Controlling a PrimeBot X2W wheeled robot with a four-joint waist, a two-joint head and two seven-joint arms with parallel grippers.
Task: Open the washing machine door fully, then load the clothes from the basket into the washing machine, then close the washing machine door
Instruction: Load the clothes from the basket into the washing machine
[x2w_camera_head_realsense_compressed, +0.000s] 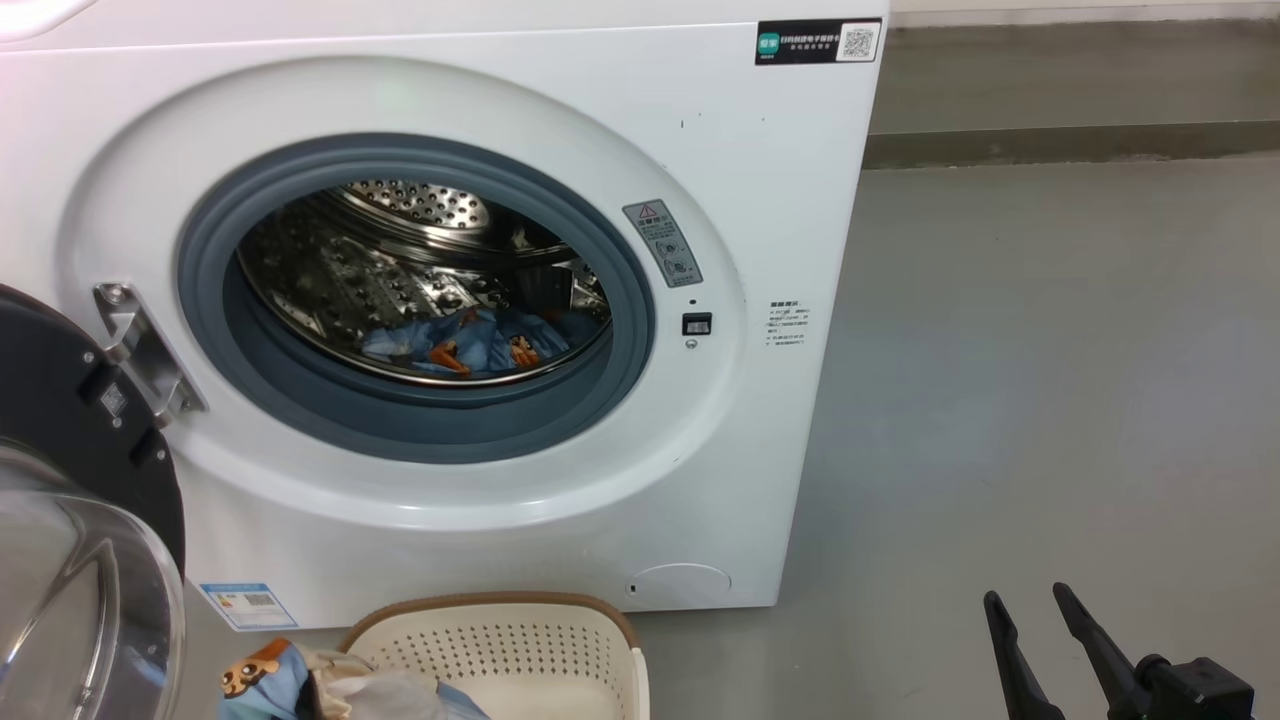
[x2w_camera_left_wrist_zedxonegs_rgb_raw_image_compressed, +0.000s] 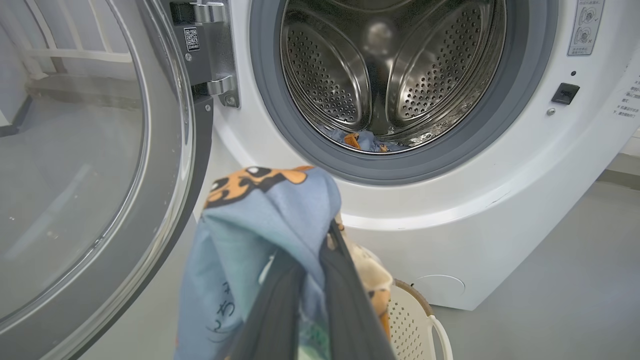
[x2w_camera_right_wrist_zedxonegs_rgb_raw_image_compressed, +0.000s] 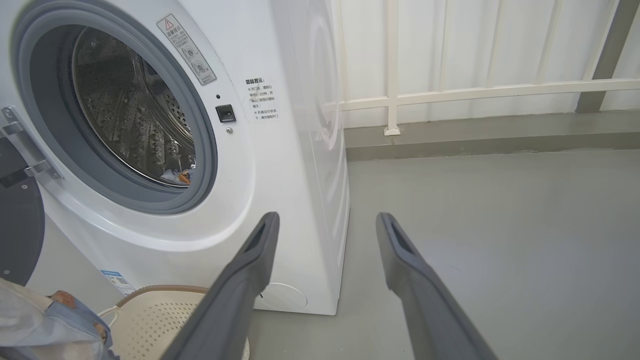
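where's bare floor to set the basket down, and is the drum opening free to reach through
Bare grey floor lies right of the washing machine, ahead of the right gripper. The drum mouth is open above the clothes on its bottom. Crowded at lower left: door, basket.

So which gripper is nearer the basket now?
Left. The left gripper, jaws shut on the clothes, is above the basket's left side; the right gripper, jaws open, is off to its right over the floor.

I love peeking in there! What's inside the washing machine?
Some clothes, blue with orange bears, lie at the bottom of the steel drum. The grey seal covers the drum's lowest front edge, so anything tucked behind it cannot be seen.
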